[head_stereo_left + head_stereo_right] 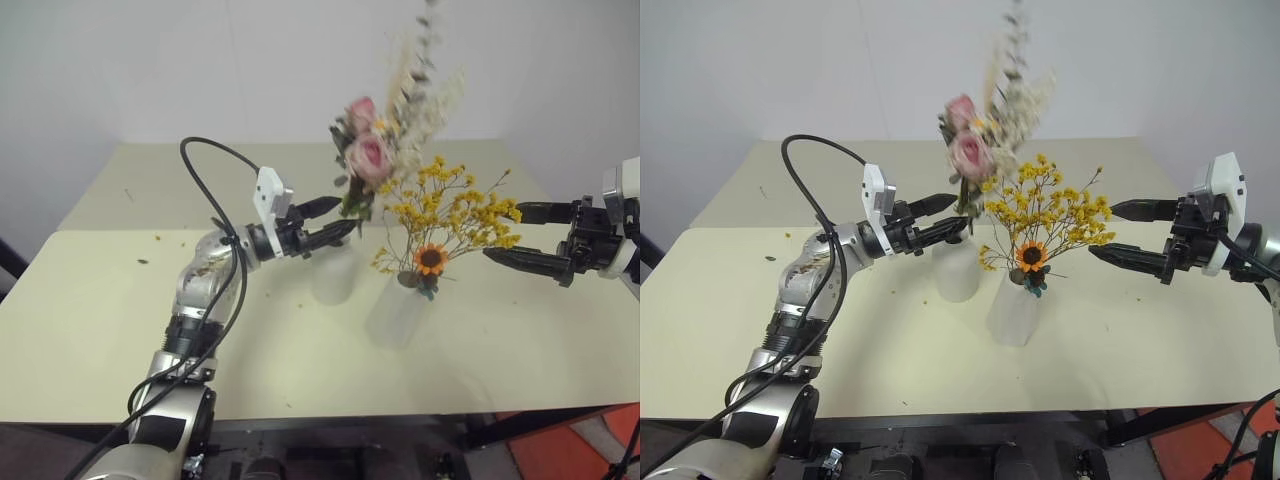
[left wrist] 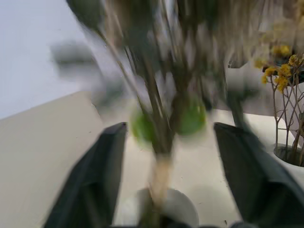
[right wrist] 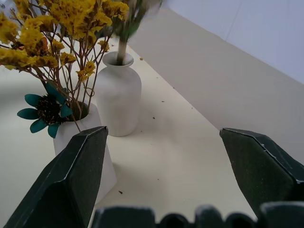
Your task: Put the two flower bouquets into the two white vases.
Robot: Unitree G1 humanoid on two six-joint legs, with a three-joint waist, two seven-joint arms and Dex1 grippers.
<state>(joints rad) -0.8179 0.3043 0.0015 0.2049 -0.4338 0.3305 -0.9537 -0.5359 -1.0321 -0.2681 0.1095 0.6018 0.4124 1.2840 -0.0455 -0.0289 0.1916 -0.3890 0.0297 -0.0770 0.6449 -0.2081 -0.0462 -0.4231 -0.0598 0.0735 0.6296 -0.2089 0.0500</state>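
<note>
The pink rose bouquet [image 1: 368, 150] stands with its stems in the rounded bottle-shaped white vase [image 1: 333, 272] at mid-table. My left gripper [image 1: 345, 215] is open just above that vase's mouth. Its fingers sit on either side of the stems [image 2: 159, 137] without pressing them. The yellow bouquet [image 1: 452, 212], with an orange sunflower [image 1: 431, 259] and a teal bloom [image 3: 45, 111], sits in the tapered cone vase [image 1: 397, 312] beside the bottle vase [image 3: 118, 95]. My right gripper [image 1: 502, 230] hangs open to the right of the yellow sprays, with nothing between its fingers.
Both vases stand close together on a pale cream table [image 1: 120, 300] with a seam across it. A black cable [image 1: 205, 180] loops over my left arm. A white wall rises behind the table. An orange object [image 1: 580, 450] lies below the table's front right corner.
</note>
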